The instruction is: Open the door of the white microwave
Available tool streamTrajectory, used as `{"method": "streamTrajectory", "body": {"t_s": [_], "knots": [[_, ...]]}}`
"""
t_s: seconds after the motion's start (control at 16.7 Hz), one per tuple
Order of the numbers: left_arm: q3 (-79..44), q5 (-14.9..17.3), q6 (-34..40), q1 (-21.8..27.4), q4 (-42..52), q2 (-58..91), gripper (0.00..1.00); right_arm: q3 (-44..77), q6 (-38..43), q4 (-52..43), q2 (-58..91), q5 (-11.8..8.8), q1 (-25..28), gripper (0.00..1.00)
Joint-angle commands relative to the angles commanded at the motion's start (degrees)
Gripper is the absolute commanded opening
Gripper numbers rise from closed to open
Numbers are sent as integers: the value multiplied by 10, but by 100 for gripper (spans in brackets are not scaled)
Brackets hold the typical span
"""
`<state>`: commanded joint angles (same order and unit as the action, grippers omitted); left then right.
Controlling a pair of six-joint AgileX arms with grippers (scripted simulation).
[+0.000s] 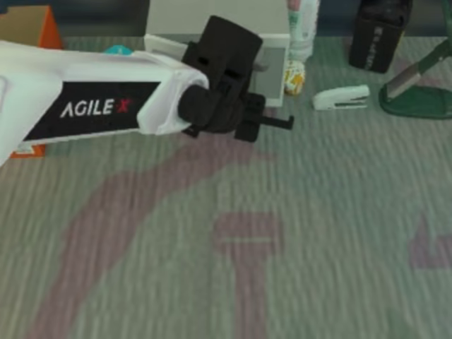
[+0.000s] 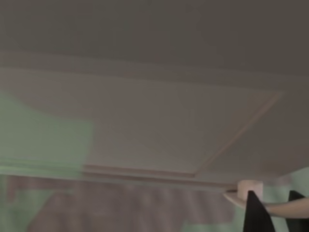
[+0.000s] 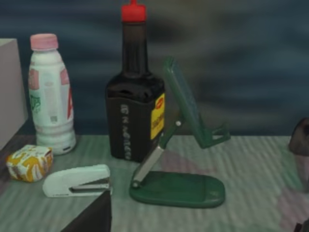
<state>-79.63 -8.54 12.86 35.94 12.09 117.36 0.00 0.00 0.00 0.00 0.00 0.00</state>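
Top view: left gripper [image 1: 272,121] sits at the front of the small boxy white microwave [image 1: 212,21] at the table's far edge | its windowed white-framed door [image 2: 145,125] fills the left wrist view | finger state: cannot tell | right arm out of sight.

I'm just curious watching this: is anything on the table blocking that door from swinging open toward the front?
Nothing visible does. The left hand is right at the front of the white microwave, close against the door. The stapler and small yellow packet lie off to the microwave's right, and the table in front is bare.
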Motion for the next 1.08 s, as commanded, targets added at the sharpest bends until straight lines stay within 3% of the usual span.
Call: {"method": "streamTrajectory", "body": {"t_s": [1.08], "knots": [[13,8,-14,-6,-7,-8,0,0,0,0,0,0,0,100]]}}
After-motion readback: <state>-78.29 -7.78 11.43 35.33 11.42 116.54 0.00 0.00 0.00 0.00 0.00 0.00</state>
